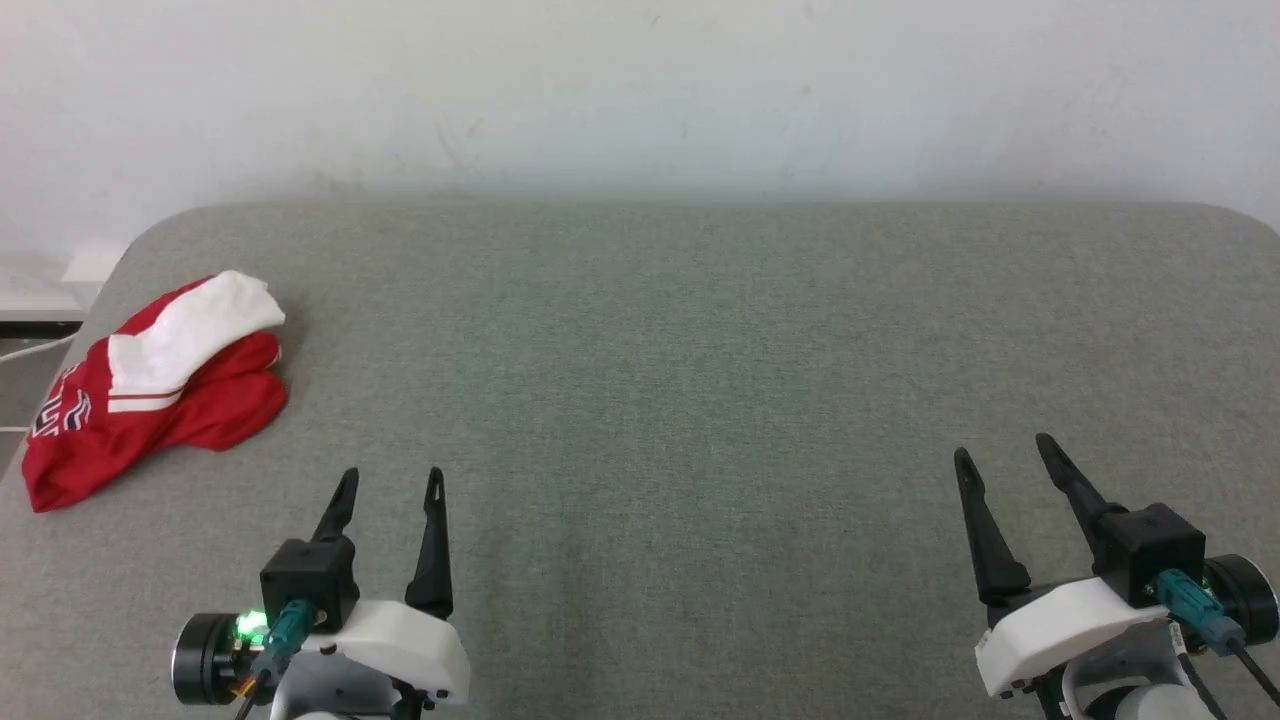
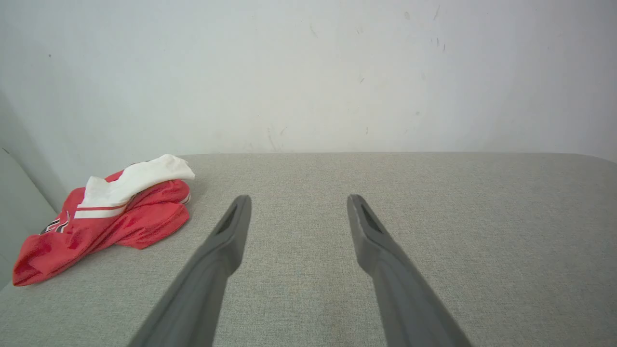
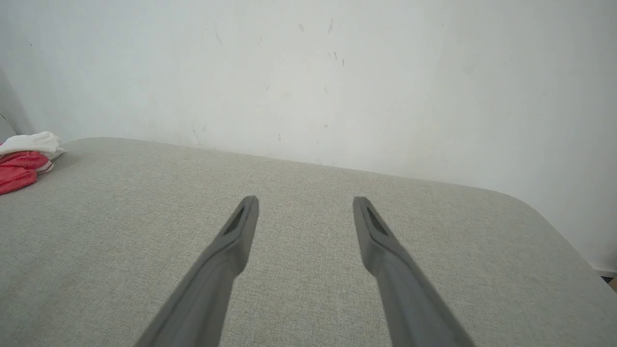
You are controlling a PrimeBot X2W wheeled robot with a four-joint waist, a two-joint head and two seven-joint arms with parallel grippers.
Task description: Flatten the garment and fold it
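Head view: the shirt [image 1: 150, 390] is bunched in a heap at the table's [image 1: 700, 350] far left edge, nearer the left gripper [image 1: 392, 475] than the right gripper [image 1: 1003, 447]. Both are spread wide and empty. I'd pinch one hem corner and drag it to the middle before spreading it.

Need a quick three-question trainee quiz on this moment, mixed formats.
1. True or false: the garment lies spread flat in the middle of the table.
2. Multiple choice: which is nearer the garment? A) left gripper B) right gripper C) both equally near
3. Fill in: both grippers are ____ and hold nothing.

Key
1. False: it is bunched up near the table's left edge, with a white sleeve on top.
2. A
3. open
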